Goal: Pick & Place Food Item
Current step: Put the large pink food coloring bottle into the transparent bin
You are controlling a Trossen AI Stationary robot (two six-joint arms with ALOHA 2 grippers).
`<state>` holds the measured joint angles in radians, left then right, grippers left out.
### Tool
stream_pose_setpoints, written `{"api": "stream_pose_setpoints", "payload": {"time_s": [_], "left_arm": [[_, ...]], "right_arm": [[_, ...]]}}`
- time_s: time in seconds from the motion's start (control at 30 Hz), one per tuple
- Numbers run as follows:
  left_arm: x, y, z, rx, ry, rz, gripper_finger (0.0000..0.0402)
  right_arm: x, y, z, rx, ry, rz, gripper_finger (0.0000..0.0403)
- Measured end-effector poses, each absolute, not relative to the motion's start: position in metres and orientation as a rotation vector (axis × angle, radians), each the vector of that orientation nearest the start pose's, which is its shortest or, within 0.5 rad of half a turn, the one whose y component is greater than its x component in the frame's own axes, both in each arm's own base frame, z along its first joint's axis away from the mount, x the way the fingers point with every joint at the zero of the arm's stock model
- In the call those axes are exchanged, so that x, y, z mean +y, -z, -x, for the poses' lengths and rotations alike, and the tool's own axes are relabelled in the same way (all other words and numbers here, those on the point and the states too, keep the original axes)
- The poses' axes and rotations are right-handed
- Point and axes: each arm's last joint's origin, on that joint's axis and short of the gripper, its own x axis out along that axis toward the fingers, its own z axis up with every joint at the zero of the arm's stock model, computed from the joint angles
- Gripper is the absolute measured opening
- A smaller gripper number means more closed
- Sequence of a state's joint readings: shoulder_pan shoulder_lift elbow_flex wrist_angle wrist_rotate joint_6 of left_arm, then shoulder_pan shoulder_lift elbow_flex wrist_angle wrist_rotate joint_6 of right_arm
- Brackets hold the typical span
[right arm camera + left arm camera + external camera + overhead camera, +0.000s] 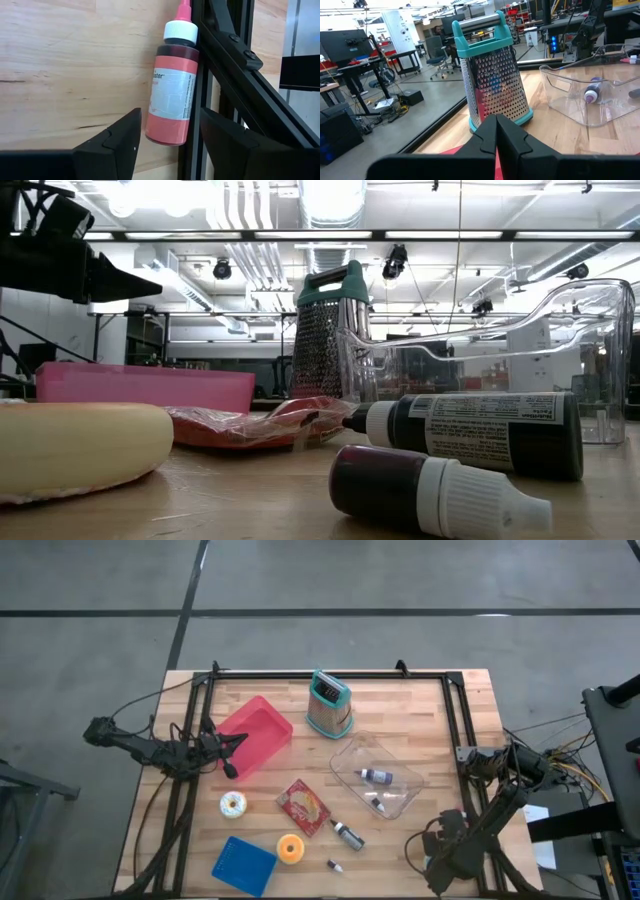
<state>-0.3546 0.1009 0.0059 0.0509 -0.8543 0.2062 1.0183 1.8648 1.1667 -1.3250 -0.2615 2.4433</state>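
A red-filled squeeze bottle (172, 95) with a white cap and pink nozzle lies on its side on the wood table, against the black frame rail (220, 75). My right gripper (170, 114), at the table's near right corner (432, 858), is open. Its fingers stand on either side of the bottle's bottom end, with a gap showing on both sides. My left gripper (496, 135) is shut and holds nothing. It hovers level at the pink bin's (255, 735) near left edge (230, 768) and faces the grater (492, 75).
A clear tub (378, 777) at centre right holds small bottles. A red food packet (304, 804), a donut (233, 804), an orange ring (291, 849), a blue square (244, 865) and two small bottles (348, 834) lie toward the near edge. The grater (329, 705) stands at the far middle.
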Motion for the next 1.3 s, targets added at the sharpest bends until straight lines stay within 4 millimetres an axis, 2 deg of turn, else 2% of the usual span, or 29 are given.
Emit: {"api": "stream_pose_setpoints", "payload": {"time_s": [0.7,1.3], "left_arm": [[-0.012,-0.163,-0.095,0.088,-0.494,-0.227,0.0005],[-0.012,-0.163,-0.095,0.088,-0.494,-0.227,0.0005]], "right_arm": [[0.232,-0.139,-0.134,1.434,1.548,-0.679,0.0182],[0.233,-0.137,-0.130,1.480,1.535,-0.659,0.0180]]}}
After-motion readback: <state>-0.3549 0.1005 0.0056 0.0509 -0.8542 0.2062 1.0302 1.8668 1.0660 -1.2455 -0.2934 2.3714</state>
